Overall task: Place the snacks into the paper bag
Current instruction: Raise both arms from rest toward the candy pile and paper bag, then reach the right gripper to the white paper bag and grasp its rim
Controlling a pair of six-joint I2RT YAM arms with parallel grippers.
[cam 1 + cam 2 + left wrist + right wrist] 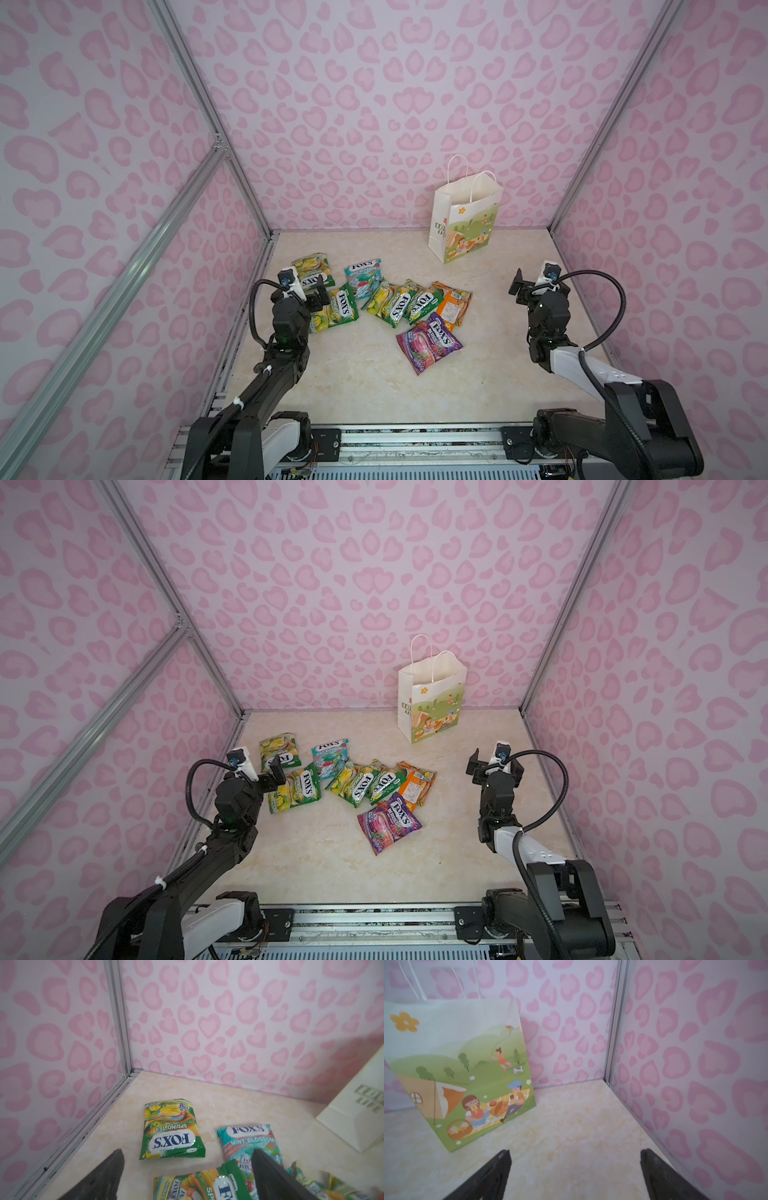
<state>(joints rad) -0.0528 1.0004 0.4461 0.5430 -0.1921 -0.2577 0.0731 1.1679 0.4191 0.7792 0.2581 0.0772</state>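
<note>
Cream marbled surface point(374, 390), enclosed by pink heart-print wall panels point(374, 104) on an aluminium frame point(197, 83). Contents:

1. Paper bag point(465, 220): white, with twisted white handles raised. Orange flower and picnic illustration on the front, green lettering on the side panel. Stands upright at the far edge of the surface, right of centre, just before the back wall and well apart from every pouch.

2. Snacks point(390, 316): seven glossy FOX'S pouches, all lying flat on the surface, none in the bag.
- Spring Tea pouch point(314, 271), green-yellow, farthest left
- Mint Blossom pouch point(362, 280), teal, just beside it
- second green-yellow pouch point(337, 311), nearer the front, close against the teal one
- third green-yellow pouch point(388, 301) and fourth green-yellow pouch point(422, 305), overlapping at centre
- orange pouch point(455, 305), printed back upward, against the fourth
- Berries pouch point(428, 343), purple, nearest the front, touching the orange one

3. Left pincer point(187, 1152): jaws spread wide, holding nothing. Poised over the second green-yellow pouch at the left end of the cluster; it does not touch the pouch.

4. Right pincer point(575, 1150): jaws spread wide, empty. Over bare surface on the right side, facing the bag's illustrated front and clear of it
</note>
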